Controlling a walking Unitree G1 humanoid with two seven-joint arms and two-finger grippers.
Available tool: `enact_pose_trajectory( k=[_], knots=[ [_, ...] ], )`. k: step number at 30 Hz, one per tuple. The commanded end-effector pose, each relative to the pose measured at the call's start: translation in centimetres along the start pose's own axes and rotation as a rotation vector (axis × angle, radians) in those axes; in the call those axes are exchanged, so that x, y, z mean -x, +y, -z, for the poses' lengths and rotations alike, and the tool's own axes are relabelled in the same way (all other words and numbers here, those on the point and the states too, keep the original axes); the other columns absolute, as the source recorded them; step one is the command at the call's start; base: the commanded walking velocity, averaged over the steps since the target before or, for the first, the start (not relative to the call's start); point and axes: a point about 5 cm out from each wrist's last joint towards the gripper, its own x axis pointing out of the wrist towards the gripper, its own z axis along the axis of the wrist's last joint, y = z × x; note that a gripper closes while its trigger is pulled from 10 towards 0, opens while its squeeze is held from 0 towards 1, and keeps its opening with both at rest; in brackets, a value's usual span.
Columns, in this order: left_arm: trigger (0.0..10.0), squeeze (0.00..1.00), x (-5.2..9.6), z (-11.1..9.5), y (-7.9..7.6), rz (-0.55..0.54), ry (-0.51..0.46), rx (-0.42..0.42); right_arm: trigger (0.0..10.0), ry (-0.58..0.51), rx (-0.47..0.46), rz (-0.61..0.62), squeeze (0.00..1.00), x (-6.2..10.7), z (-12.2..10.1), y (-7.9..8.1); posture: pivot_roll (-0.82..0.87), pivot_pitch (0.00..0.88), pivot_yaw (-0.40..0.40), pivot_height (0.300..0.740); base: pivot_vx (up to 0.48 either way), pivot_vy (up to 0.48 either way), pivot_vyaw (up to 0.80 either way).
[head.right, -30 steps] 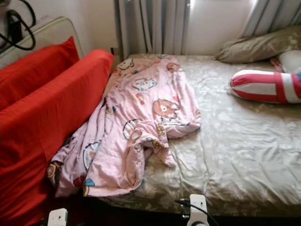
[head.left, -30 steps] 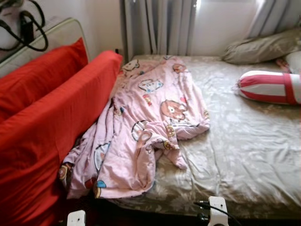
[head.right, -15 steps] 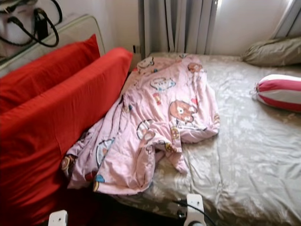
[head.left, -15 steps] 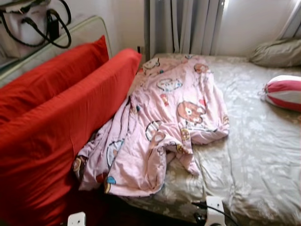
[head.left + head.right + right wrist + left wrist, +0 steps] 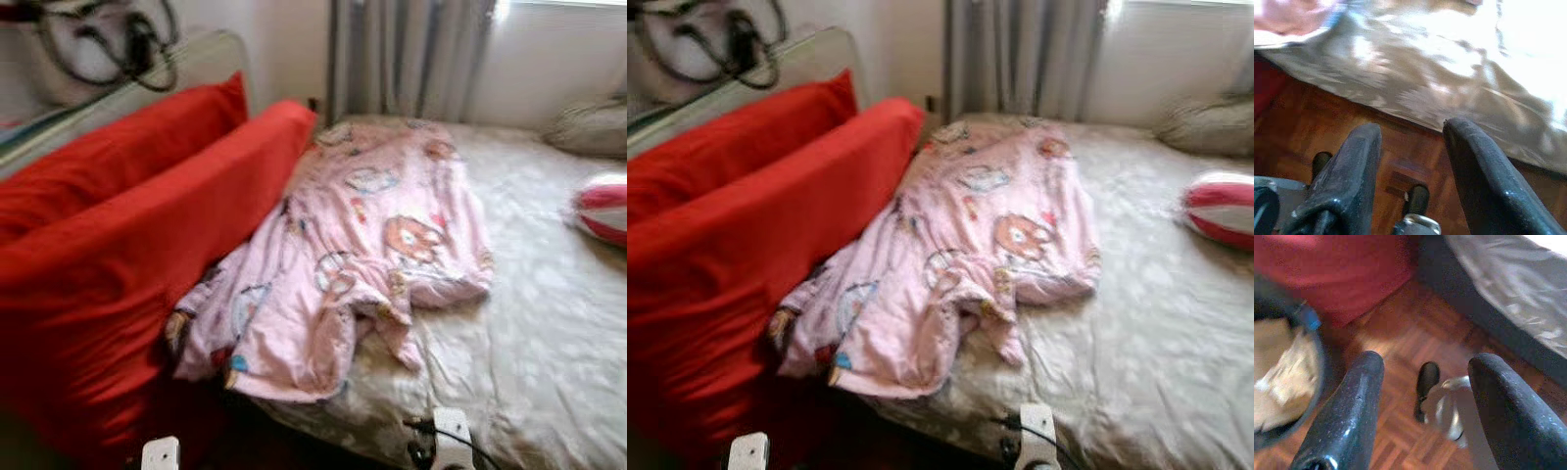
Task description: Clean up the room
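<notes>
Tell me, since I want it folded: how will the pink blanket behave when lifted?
The pink blanket lies rumpled, so it is likely floppy and will sag. One end hangs off the bed beside the red cushions, so it may slide.

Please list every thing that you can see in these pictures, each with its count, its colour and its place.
blanket: one, pink with cartoon prints, crumpled on the bed's left part, one end hanging off the near edge.
bed sheet: one, beige with a pale pattern, covering the bed.
cushions: two, red, standing along the bed's left side.
bolster: one, red and white striped, on the bed at right.
pillow: one, beige, at the bed's far right corner.
curtains: grey, behind the bed.
floor: brown parquet, beside the bed.
left gripper: black fingers apart, above the floor.
right gripper: black fingers apart, near the bed's edge.
</notes>
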Motion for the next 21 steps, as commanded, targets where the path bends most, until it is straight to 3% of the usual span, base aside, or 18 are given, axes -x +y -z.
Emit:
enact_pose_trajectory(
  k=[1, 7, 21],
  knots=[
    [10.0, 0.00, 0.1, 0.0, 0.4, -0.011, 0.004, 0.003, 10.0, -0.008, -0.017, -0.006, 0.00, -0.1, -0.2, 0.3, 0.07, 0.000, 0.029, 0.740, 0.000, 0.000, 0.00],
    [10.0, 0.00, 0.0, -0.3, 0.5, -0.009, -0.001, 0.007, 10.0, -0.016, -0.034, 0.002, 0.00, -0.1, -0.3, 0.2, 0.07, 0.000, 0.029, 0.740, 0.000, 0.000, 0.00],
    [10.0, 0.00, -0.3, -0.4, -0.7, 0.010, -0.006, 0.000, 10.0, -0.012, -0.031, 0.000, 0.00, -0.1, -0.4, 0.2, 0.07, 0.000, 0.029, 0.740, 0.226, 0.000, 0.00]
  ],
)
